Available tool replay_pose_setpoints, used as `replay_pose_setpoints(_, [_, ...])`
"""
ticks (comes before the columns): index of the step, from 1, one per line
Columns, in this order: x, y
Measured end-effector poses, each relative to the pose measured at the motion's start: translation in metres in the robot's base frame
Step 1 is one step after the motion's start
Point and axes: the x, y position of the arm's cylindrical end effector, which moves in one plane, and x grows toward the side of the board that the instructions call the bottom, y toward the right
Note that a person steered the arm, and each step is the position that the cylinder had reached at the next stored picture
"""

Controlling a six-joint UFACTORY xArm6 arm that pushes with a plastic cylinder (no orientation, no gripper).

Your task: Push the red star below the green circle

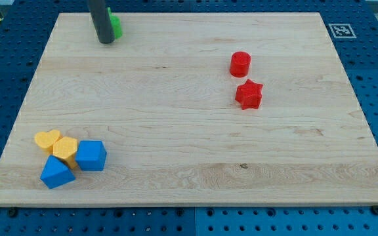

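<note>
The red star lies on the wooden board right of centre. A red cylinder stands just above it. A green block sits near the view's top left, mostly hidden behind my rod, so its shape cannot be made out. My tip rests on the board right against the green block's lower left side. The tip is far to the left of the red star.
Near the view's bottom left corner sits a tight cluster: a yellow heart, a yellow block, a blue block and another blue block. A tag marker is at the board's top right corner.
</note>
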Motion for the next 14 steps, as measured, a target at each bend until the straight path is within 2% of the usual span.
replay_pose_setpoints(2, [-0.010, 0.000])
replay_pose_setpoints(3, [0.022, 0.023])
replay_pose_setpoints(5, [0.136, 0.124])
replay_pose_setpoints(6, [0.197, 0.185])
replay_pose_setpoints(7, [0.238, 0.266])
replay_pose_setpoints(8, [0.233, 0.334])
replay_pose_setpoints(9, [0.226, 0.351])
replay_pose_setpoints(13, [0.184, 0.263])
replay_pose_setpoints(14, [0.181, 0.259])
